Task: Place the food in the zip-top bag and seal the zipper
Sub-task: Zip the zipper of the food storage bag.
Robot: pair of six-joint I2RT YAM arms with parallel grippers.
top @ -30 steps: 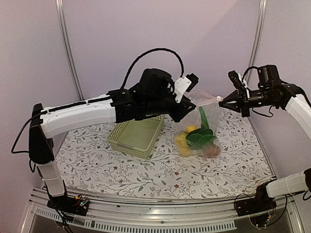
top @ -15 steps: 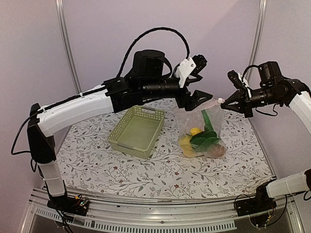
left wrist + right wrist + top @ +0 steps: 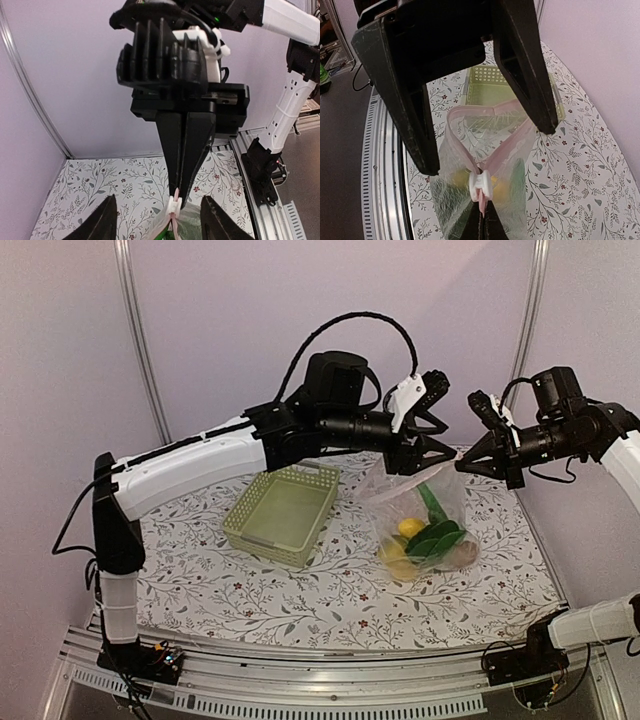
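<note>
- While the zip-top bag [image 3: 420,505] hangs by 1 corner, right of the basket [image 3: 250,530], with the food [image 3: 425,540] heaped in its bottom, we see its zipper [image 3: 506,144] gaping in a loop.
- Right gripper [image 3: 462,462] is clamped on the zipper's end, just under the white slider [image 3: 480,186].
- Left gripper [image 3: 440,438], jaws wide and holding nothing, has risen within 1 second from beside the bag to straddle its mouth; we judge sealing comes next.

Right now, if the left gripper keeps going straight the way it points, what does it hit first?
Likely the white slider on the zipper, whose end the right gripper pinches shut. It lies dead ahead between the left gripper's open fingers, though depth is hard to judge.
</note>
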